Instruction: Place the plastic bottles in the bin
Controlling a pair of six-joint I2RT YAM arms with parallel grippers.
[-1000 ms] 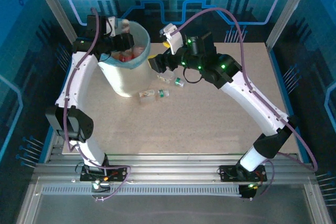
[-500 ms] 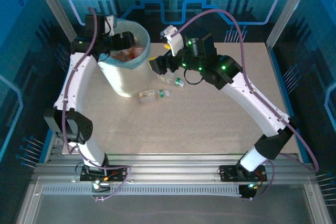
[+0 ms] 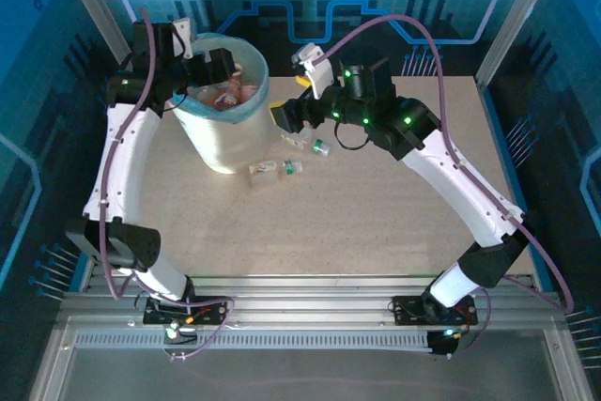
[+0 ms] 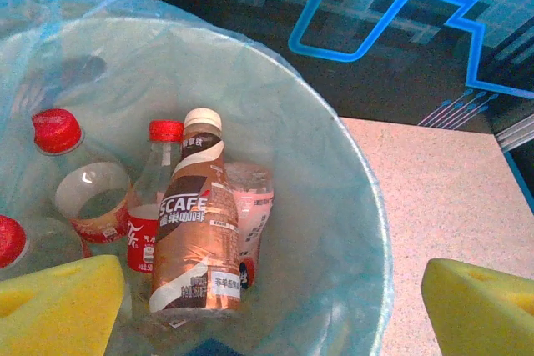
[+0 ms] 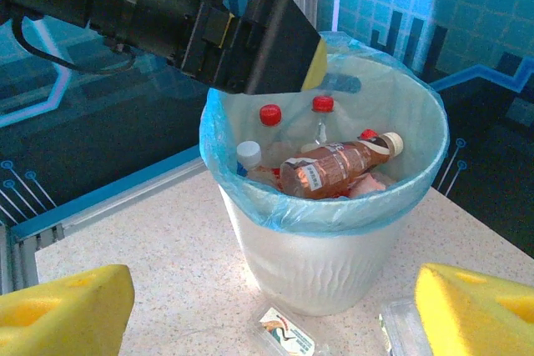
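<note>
Right wrist view: the right fingers (image 5: 476,306) were held wide open and empty facing the bin, high above the plastic bottles (image 5: 284,331) lying on the desk (image 5: 125,223) beside it, where one was best straddled squarely across its body.

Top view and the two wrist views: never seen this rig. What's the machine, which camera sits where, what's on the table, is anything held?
Two robot arms are bolted at the near edge of a table. The top view looks down from above and behind them. Each wrist view looks along that arm's own yellow-padded gripper.

The left gripper hangs open over the bin and holds nothing. Inside the bin lie a brown coffee bottle and red-capped bottles.

The right gripper is also open and empty, facing the bin. On the table beside the bin lie what look like two clear bottles, not yet binned.
</note>
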